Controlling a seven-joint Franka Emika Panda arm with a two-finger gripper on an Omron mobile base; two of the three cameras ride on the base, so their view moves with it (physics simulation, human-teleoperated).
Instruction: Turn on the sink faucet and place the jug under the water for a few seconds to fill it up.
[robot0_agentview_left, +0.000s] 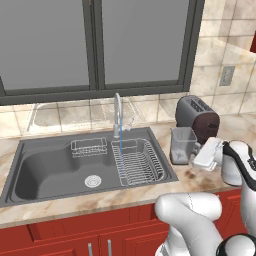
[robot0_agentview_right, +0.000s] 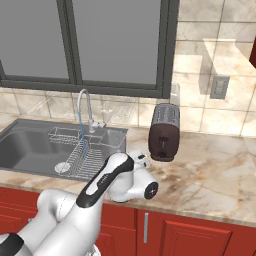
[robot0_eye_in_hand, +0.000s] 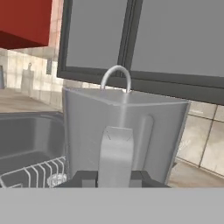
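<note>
Jug (robot0_eye_in_hand: 124, 131): rigid, thin-walled, prob. light while empty, heavier once filled; smooth sides likely slippery. Best hold = side handle (robot0_eye_in_hand: 114, 155). Gripper (robot0_eye_in_hand: 113, 178) fingers clamped on that handle. Appearance: translucent grey-clear, squarish tapered body, open top. Location: on counter (robot0_agentview_left: 200, 180), right of sink (robot0_agentview_left: 45, 165), near side of toaster (robot0_agentview_left: 197, 117). Faucet (robot0_agentview_left: 117, 112) running; water (robot0_agentview_left: 120, 145) falls onto dish rack (robot0_agentview_left: 139, 162), jug not yet under it.
</note>
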